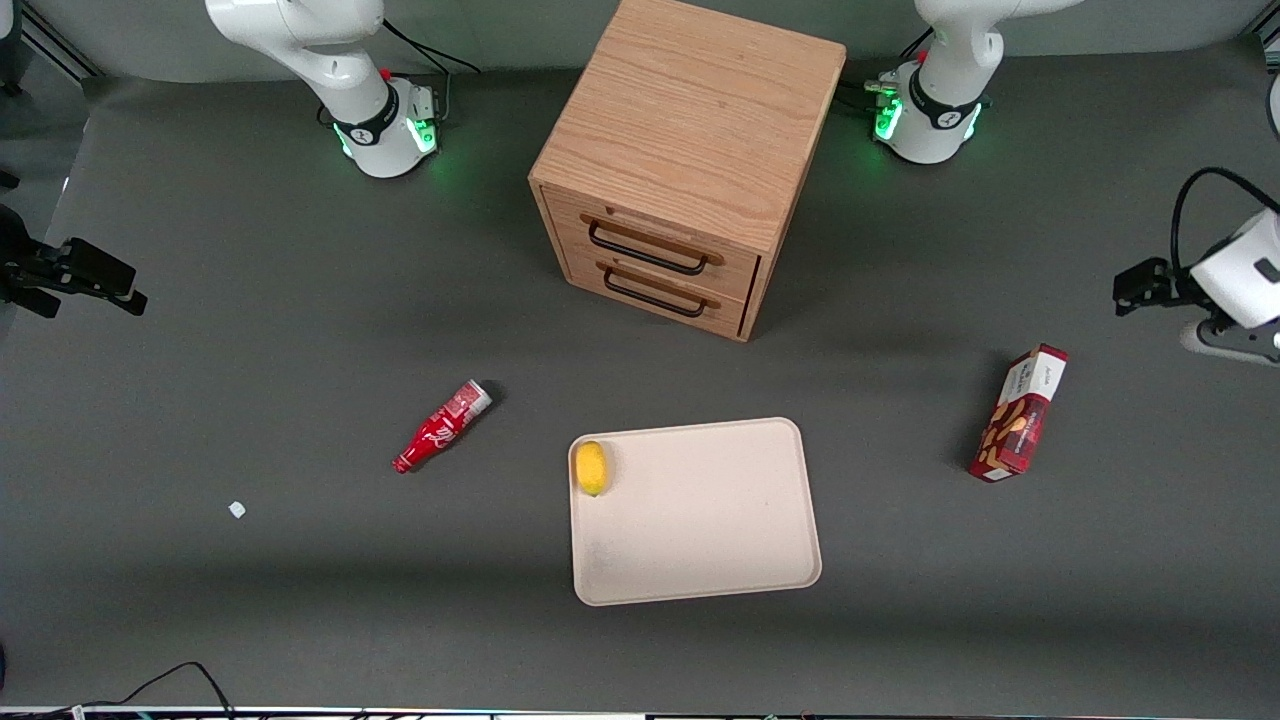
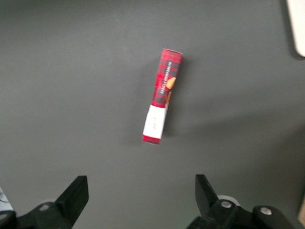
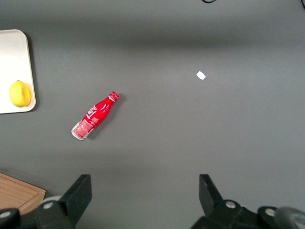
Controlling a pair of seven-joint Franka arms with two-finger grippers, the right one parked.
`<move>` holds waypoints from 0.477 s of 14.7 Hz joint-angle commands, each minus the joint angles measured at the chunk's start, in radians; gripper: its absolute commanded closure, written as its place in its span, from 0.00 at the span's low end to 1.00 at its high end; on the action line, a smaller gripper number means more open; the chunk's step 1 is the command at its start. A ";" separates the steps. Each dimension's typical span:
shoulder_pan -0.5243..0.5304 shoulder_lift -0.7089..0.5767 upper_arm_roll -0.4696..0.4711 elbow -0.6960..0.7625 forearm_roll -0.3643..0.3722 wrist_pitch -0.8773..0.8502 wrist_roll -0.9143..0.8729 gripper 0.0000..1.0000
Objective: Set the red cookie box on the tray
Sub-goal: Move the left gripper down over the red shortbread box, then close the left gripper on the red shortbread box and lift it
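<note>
1. Front view: a dark grey matte table (image 1: 250, 330) fills nearly the whole picture, with a pale wall strip along the top edge and cables at the near edge. On it there is one wooden cabinet (image 1: 690, 150) with two drawers, each with a black handle. There is one cream tray (image 1: 700, 530) nearer the camera than the cabinet, and one lemon (image 1: 592, 467) lies in a corner of it. One red soda bottle (image 1: 442, 425) lies on its side toward the parked arm's end. One small white scrap (image 1: 237, 509) lies nearer the camera than the bottle. One red cookie box (image 1: 1018, 412) lies on the table toward the working arm's end, well apart from the tray. The gripper (image 1: 1145, 285) hangs near the table's edge, farther from the camera than the box.

2. Left wrist view: the gripper (image 2: 141, 198) hovers above bare table, its two fingers (image 2: 76, 193) spread wide and holding nothing. The one box (image 2: 162, 96) lies flat, apart from the fingers. One tray corner (image 2: 298, 28) shows.

3. Right wrist view: one bottle (image 3: 94, 116), one scrap (image 3: 200, 75), one lemon (image 3: 20, 93) on the tray (image 3: 12, 47), and a cabinet corner (image 3: 16, 196).
</note>
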 commanded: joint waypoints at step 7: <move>0.012 0.175 0.023 -0.090 0.013 0.282 0.117 0.00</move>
